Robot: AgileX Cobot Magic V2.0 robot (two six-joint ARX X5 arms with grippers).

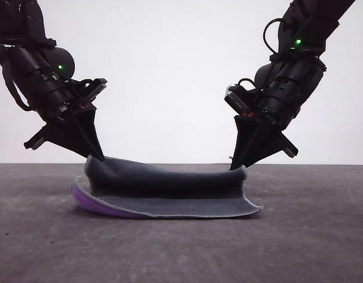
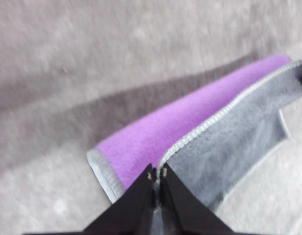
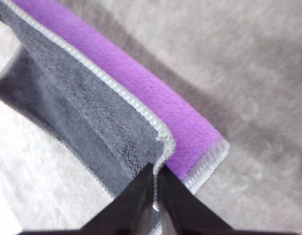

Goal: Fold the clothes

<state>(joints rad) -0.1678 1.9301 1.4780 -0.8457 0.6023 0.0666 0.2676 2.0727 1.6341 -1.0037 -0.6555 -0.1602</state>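
Note:
The clothes are one small cloth (image 1: 170,191), dark grey on top with a purple underside showing at its left curl. Its far edge is lifted off the table and sags between the two arms, while the near edge lies flat. My left gripper (image 1: 98,156) is shut on the lifted left corner; the left wrist view shows the gripper (image 2: 157,175) pinching the pale stitched edge, with the cloth (image 2: 190,132) purple beside grey. My right gripper (image 1: 236,167) is shut on the lifted right corner; in the right wrist view the gripper (image 3: 156,178) clamps the stitched edge of the cloth (image 3: 92,112).
The cloth rests on a dark grey table (image 1: 311,236) with bare room in front and to both sides. A plain white wall stands behind the table.

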